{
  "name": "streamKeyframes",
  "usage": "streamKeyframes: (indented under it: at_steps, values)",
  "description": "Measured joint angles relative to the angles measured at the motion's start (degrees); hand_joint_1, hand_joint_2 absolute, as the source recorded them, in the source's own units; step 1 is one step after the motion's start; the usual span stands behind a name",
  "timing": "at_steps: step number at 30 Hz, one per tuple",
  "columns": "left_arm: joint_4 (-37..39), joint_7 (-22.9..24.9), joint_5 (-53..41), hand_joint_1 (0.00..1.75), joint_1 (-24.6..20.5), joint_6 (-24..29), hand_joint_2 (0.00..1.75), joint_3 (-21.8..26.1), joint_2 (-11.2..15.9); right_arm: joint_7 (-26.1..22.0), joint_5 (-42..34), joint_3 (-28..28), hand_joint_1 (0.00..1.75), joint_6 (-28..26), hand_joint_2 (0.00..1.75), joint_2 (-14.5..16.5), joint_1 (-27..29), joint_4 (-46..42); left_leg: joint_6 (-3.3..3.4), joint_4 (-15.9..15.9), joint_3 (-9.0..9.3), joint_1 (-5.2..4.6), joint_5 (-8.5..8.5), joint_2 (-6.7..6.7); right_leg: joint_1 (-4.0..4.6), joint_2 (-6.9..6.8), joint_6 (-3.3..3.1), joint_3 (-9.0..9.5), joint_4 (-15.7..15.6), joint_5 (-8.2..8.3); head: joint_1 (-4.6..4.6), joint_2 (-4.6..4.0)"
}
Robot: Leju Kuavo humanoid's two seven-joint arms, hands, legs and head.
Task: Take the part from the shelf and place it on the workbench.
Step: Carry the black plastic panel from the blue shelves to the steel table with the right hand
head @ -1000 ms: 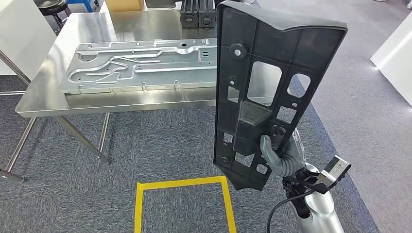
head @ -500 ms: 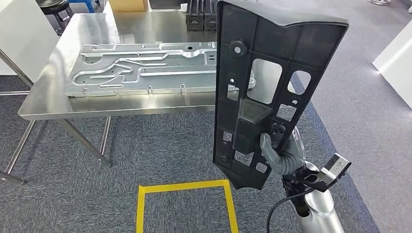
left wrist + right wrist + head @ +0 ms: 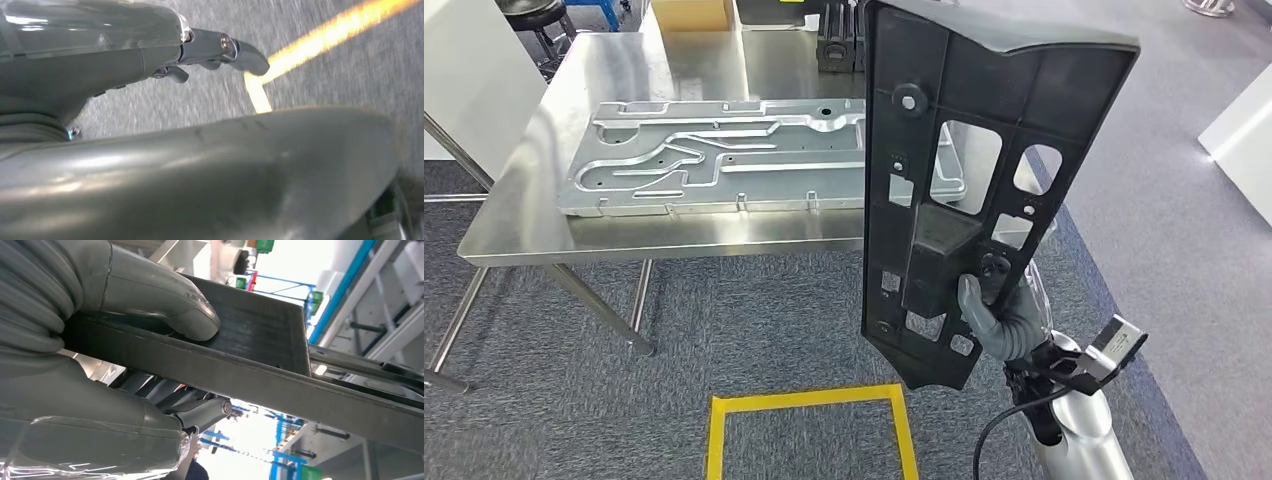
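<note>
Fingers [image 3: 980, 305] still on part [image 3: 964, 150]; workbench [image 3: 574, 235] nearer.

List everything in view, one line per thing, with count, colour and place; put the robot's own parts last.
Black plastic panel: one, black, held upright in front of the table.
Stamped metal plate: one, silver, flat on the table.
Steel table: one, silver, ahead on the carpet.
Black blocks: black, far table edge; count unclear.
Cardboard box: one, tan, behind the table.
Yellow tape square: one, yellow, on the carpet.
Stool: one, black, beyond the table's far left corner.
Right hand: one, grey, gripping the panel's lower part.
Left hand: one, grey, hanging over the floor.
</note>
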Motion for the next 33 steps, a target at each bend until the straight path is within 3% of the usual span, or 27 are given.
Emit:
streamKeyframes:
  at_steps: [2,3,6,7,8,9,11,13,14,16,18,20,22,23,24,26,28,30,31,33]
  values:
    - [0.00,-0.01,0.01,0.00,0.03,-0.02,0.00,0.00,0.01,0.00,0.01,0.01,1.75,0.10,1.75,0.03,-0.01,-0.04,-0.58,1.30,0.41,-0.15,0.23,0.23,-0.50,0.00,-0.16,2.03,-1.42,-0.08,0.02,0.00]
    - [0.00,-0.03,0.01,0.00,-0.03,0.01,0.00,0.00,0.03,0.00,-0.01,0.02,1.75,0.18,1.75,0.05,-0.10,-0.04,-0.89,3.23,-0.42,-0.20,0.02,0.29,-0.87,-0.06,-0.14,3.14,-2.01,-0.28,0.03,0.00]
    - [-0.01,-0.10,0.01,0.00,-0.25,0.06,0.00,0.00,0.08,0.00,-0.04,0.02,1.75,0.33,1.75,0.08,-0.31,-0.02,-1.90,13.23,-7.35,0.42,-3.50,0.38,-1.41,-0.21,0.17,4.95,-2.60,-1.51,0.01,0.00]
    - [-0.01,-0.10,0.01,0.00,-0.17,0.07,0.00,0.01,0.13,0.02,-0.04,0.02,1.75,0.34,1.75,0.09,-0.28,-0.02,-2.31,15.37,-9.41,0.73,-4.78,0.39,-1.55,-0.17,0.35,5.44,-2.55,-2.03,0.01,0.00]
    - [-0.02,-0.10,0.01,0.00,-0.04,0.09,0.00,0.02,0.21,0.02,-0.04,0.02,1.75,0.34,1.75,0.09,-0.25,-0.01,-2.81,15.69,-10.63,1.04,-5.01,0.41,-1.74,-0.09,0.58,6.09,-2.46,-2.63,0.01,0.00]
    - [-0.02,-0.10,0.01,0.00,0.07,0.11,0.00,0.03,0.30,0.03,-0.04,0.02,1.75,0.34,1.75,0.09,-0.24,-0.01,-3.35,14.10,-10.88,1.32,-3.89,0.43,-1.96,-0.01,0.85,6.83,-2.31,-3.30,0.01,0.00]
    - [-0.02,-0.14,-0.01,0.00,0.23,0.14,0.00,0.04,0.41,0.03,-0.04,0.02,1.75,0.31,1.75,0.09,-0.24,-0.01,-4.06,6.96,-9.57,1.87,2.08,0.53,-2.39,0.12,1.57,8.39,-1.76,-4.90,0.01,0.00]
    - [0.04,-0.30,-0.12,0.00,0.31,0.13,0.00,0.04,0.41,0.08,-0.03,0.03,1.75,0.24,1.75,0.10,-0.37,0.07,-3.61,2.28,-8.83,1.94,6.19,0.66,-2.49,0.16,2.43,9.09,-0.79,-6.30,0.03,0.00]
    - [0.07,-0.46,-0.17,0.00,0.37,0.13,0.00,0.04,0.42,0.16,0.00,0.04,1.75,0.21,1.75,0.11,-0.44,0.11,-3.07,1.92,-8.97,1.84,6.82,0.67,-2.44,0.16,2.87,9.05,-0.42,-6.82,0.03,0.00]
    - [0.09,-0.87,-0.12,0.00,0.37,0.17,0.00,0.05,0.46,0.42,0.21,0.08,1.75,0.10,1.75,0.11,-0.55,0.14,-1.98,2.49,-9.18,1.70,6.55,0.58,-2.42,0.11,3.55,8.95,-0.16,-7.51,0.02,0.00]
    - [0.08,-1.20,0.09,0.00,0.29,0.16,0.00,0.08,0.51,0.66,1.53,0.10,1.75,-0.39,1.75,-0.01,-0.71,0.13,-1.37,2.27,-8.88,1.76,6.25,0.50,-2.61,0.07,3.96,8.35,1.41,-8.70,0.02,0.00]
    - [0.08,-1.36,0.39,0.00,0.08,-0.11,0.00,0.21,0.51,0.75,5.05,0.12,1.75,-1.61,1.75,-0.55,-1.63,0.33,-0.85,2.04,-8.52,1.74,5.95,0.48,-2.64,0.08,4.24,4.86,7.61,-11.25,0.03,0.00]
    - [0.09,-1.77,0.65,0.00,-0.04,-0.95,0.00,0.49,0.51,1.81,10.72,0.19,1.75,-4.29,1.75,-1.64,-3.66,1.03,-0.51,2.03,-8.38,1.54,5.63,0.45,-2.60,0.09,4.29,-0.22,14.88,-13.00,0.03,0.00]
    - [0.09,-2.28,0.59,0.00,-0.03,-1.63,0.00,0.63,0.52,3.46,15.48,0.44,1.75,-6.72,1.75,-2.65,-5.96,2.10,-0.43,2.04,-8.23,1.41,5.48,0.42,-2.61,0.09,4.21,-1.93,16.45,-12.46,0.03,0.00]
    - [0.09,-2.93,0.39,0.00,-0.01,-2.36,0.00,0.73,0.54,5.73,22.11,1.14,1.75,-9.57,1.75,-4.25,-10.13,4.51,-0.41,2.07,-8.04,1.27,5.35,0.43,-2.61,0.09,4.04,-2.72,15.98,-10.80,0.03,0.00]
    - [0.09,-4.14,-0.23,0.00,-0.24,-3.47,0.00,0.80,0.58,9.59,42.86,3.76,1.75,-15.34,1.75,-8.68,-24.51,14.11,-0.43,2.19,-7.82,0.91,5.21,0.55,-2.57,0.25,3.40,-1.70,9.96,-5.49,0.04,0.00]
    - [0.09,-4.71,-0.68,0.00,-0.78,-3.68,0.00,0.79,0.62,10.40,67.70,7.51,1.75,-19.76,1.75,-12.19,-42.16,28.88,-0.60,2.42,-8.12,0.43,5.25,0.52,-2.29,0.33,2.82,0.05,3.88,-2.25,0.05,0.00]
    - [0.09,-4.94,-0.88,0.00,-1.00,-3.31,0.00,0.79,0.69,11.18,87.07,11.97,1.75,-22.53,1.75,-13.33,-56.33,43.40,-1.04,2.36,-8.42,0.33,5.47,0.14,-1.90,0.08,2.52,0.50,2.13,-1.94,0.05,0.00]
    - [0.08,-5.09,-0.92,0.00,-0.93,-3.09,0.00,0.79,0.72,12.08,92.42,14.28,1.75,-23.02,1.75,-13.31,-61.38,49.33,-1.36,2.21,-8.46,0.40,5.55,-0.08,-1.95,-0.11,2.34,0.59,1.92,-1.79,0.04,0.00]
    - [0.08,-5.58,-1.01,0.00,-0.78,-2.85,0.00,0.77,0.74,14.01,94.85,18.51,1.75,-22.88,1.75,-12.46,-68.23,58.90,-2.01,3.15,-8.84,0.55,4.81,-0.18,-2.07,-0.44,1.75,1.03,1.28,-1.48,0.04,0.00]
